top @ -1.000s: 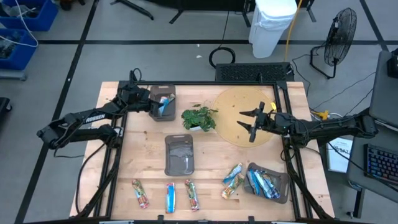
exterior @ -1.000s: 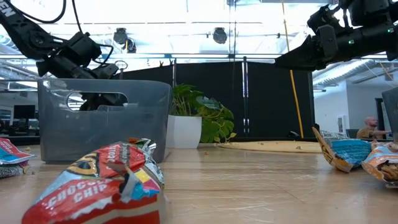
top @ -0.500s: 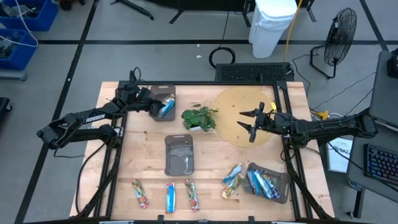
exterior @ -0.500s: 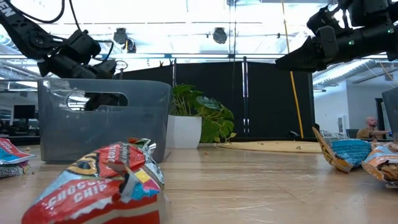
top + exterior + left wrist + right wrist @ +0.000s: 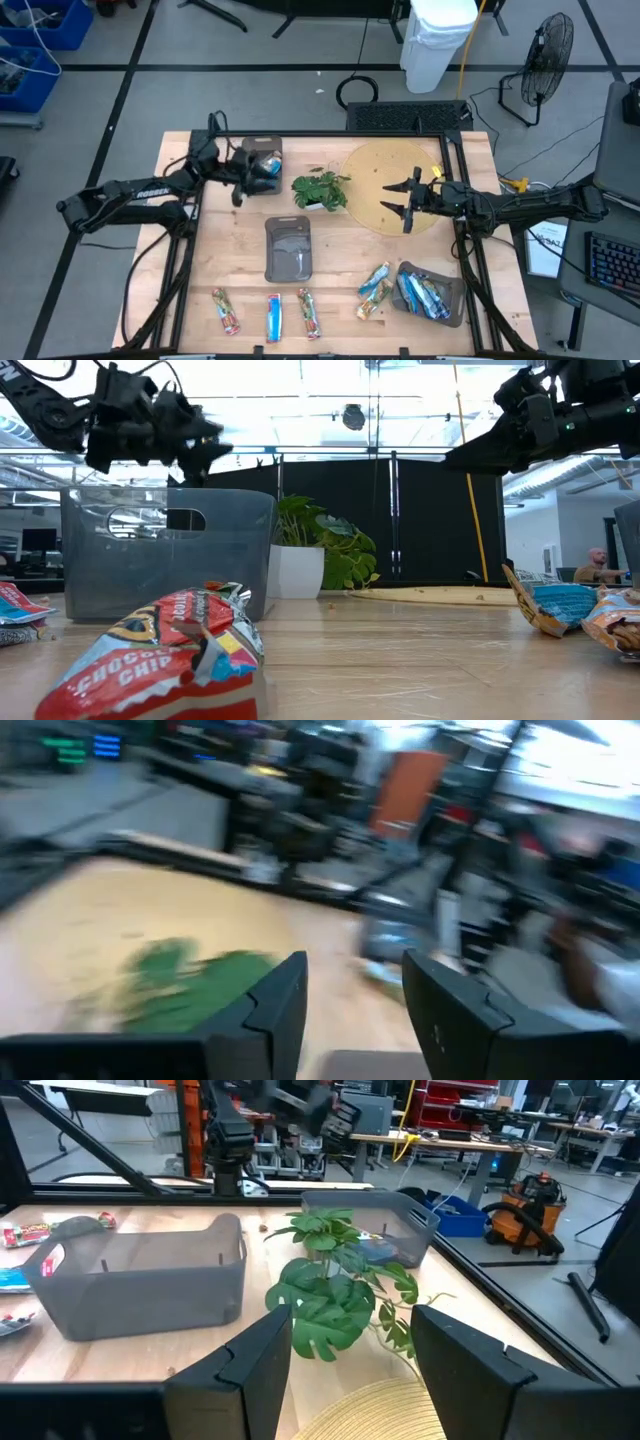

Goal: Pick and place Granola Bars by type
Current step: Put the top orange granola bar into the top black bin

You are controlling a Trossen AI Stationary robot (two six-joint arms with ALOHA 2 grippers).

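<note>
Granola bars lie near the table's near edge: a red one [image 5: 226, 310], a blue one [image 5: 273, 317], another red one [image 5: 309, 313] and green-tan ones [image 5: 375, 281]. Several blue bars fill the near-right tray [image 5: 452, 311]. One blue bar [image 5: 268, 163] lies in the far-left tray [image 5: 262, 147]. My left gripper [image 5: 239, 186] [image 5: 355, 1010] hovers open and empty just beside that tray, above its rim [image 5: 195, 445]. My right gripper [image 5: 405, 201] [image 5: 350, 1370] hangs open and empty over the round mat [image 5: 375, 170].
A small leafy plant [image 5: 320, 189] in a white pot stands between the far-left tray and the round mat. A third grey tray [image 5: 288, 250] sits mid-table. A crumpled red wrapper [image 5: 170, 650] lies close to the low camera. Bare wood shows on the table's left side.
My left gripper has risen out of the far-left tray and swung toward the table's near side, turning as it went; its wrist view is blurred by the motion. The blue bar stays in that tray.
</note>
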